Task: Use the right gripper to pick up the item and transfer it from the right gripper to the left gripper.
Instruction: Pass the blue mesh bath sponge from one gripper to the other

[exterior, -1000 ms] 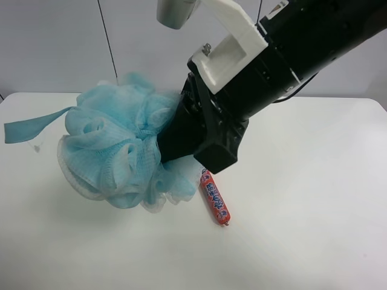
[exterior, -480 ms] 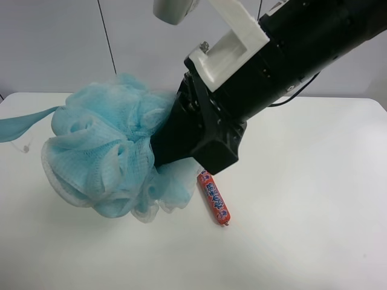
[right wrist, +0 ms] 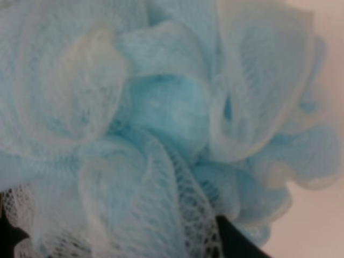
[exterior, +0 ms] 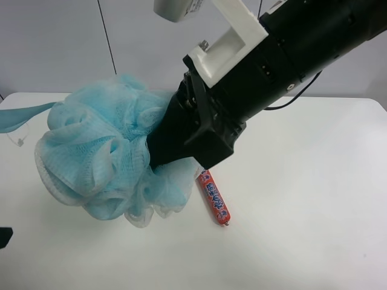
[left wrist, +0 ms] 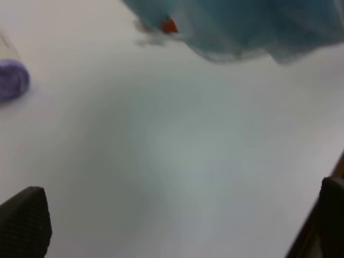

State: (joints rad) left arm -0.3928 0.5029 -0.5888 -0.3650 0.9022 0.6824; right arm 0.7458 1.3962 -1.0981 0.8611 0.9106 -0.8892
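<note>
The light blue mesh pouf (exterior: 100, 160) hangs above the white table (exterior: 302, 181), held by the black right gripper (exterior: 158, 151) with the white bracket. Its fingers are buried in the mesh and shut on it. The pouf fills the right wrist view (right wrist: 161, 107), with two black fingertips (right wrist: 236, 243) at its bottom edge. The blue cord loop (exterior: 21, 116) trails to the exterior view's left edge. The left gripper (left wrist: 177, 226) is open and empty, high over the table, with the pouf (left wrist: 242, 27) ahead of it. A small black part of it (exterior: 3, 237) shows at the exterior view's left edge.
A red sausage stick (exterior: 214, 196) lies on the table just beside and below the pouf; its tip (left wrist: 169, 25) shows in the left wrist view. A purple-capped roll (left wrist: 11, 79) lies off to one side there. A thin black cable (exterior: 107, 42) hangs at the back.
The right gripper has carried the pouf further toward the exterior view's left and a little higher. A black part of the left gripper has come into view at the lower left edge.
</note>
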